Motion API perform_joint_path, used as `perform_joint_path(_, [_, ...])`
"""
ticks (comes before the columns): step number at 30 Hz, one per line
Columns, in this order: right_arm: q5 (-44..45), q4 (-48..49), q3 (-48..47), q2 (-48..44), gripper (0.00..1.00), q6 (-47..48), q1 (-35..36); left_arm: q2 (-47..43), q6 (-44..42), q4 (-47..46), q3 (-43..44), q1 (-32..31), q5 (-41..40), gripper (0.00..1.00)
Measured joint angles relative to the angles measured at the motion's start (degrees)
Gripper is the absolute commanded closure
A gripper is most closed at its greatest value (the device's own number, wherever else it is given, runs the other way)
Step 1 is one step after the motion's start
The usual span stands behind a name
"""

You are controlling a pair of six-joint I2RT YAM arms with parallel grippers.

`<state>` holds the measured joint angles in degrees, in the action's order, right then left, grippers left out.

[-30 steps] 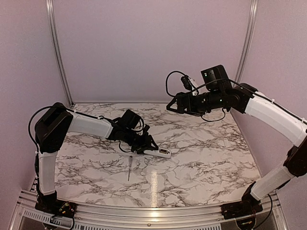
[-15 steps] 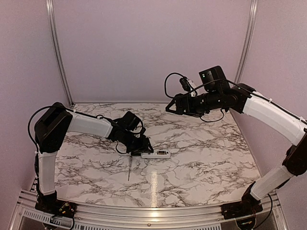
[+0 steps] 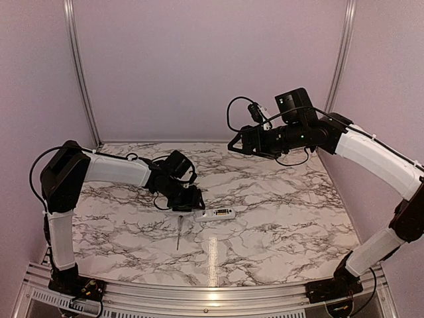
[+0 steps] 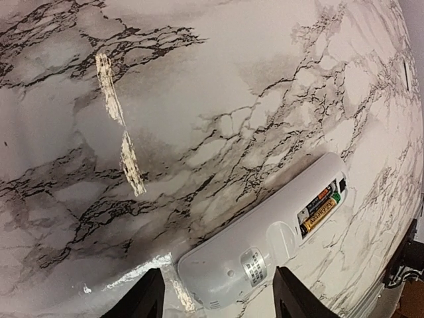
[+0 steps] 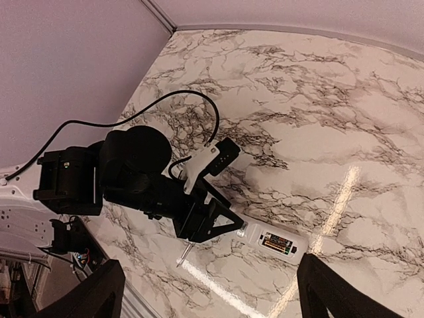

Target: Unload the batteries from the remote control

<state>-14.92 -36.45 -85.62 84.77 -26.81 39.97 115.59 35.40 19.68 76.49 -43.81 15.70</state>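
The white remote control [image 3: 216, 213] lies flat on the marble table with its back up and the battery bay uncovered. Two batteries [image 4: 319, 209], one gold and one dark, sit side by side in the bay. They also show in the right wrist view [image 5: 278, 244]. My left gripper [image 3: 196, 204] is low at the remote's left end. In the left wrist view its fingers [image 4: 149, 297] stand apart on either side of the remote's [image 4: 255, 248] rounded end, with a gap on each side. My right gripper [image 3: 234, 146] is open and empty, high above the table's back.
A thin pale pen-like tool [image 3: 179, 232] lies on the table just in front of my left gripper; it also shows in the right wrist view [image 5: 183, 254]. Purple walls and metal posts enclose the table [image 3: 278, 218]. A metal rail runs along the near edge.
The remote went from tilted in my left gripper to lying flat on the table. My left gripper has drawn back a little to the left. My right arm has barely moved.
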Motion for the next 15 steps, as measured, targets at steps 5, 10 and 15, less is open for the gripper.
perform_joint_path(5, [0.0,0.0,0.0,0.1,0.11,-0.2,0.0,-4.0,-2.1,1.6,-0.6,0.0,-2.4,0.41])
perform_joint_path(10, [0.0,0.0,0.0,0.1,0.11,-0.2,0.0,-10.0,-4.5,2.9,-4.5,-0.1,-5.0,0.41])
perform_joint_path(15, [-0.1,0.0,0.0,0.1,0.11,-0.2,0.0,-14.6,-5.8,5.8,-10.7,-0.8,-8.8,0.42])
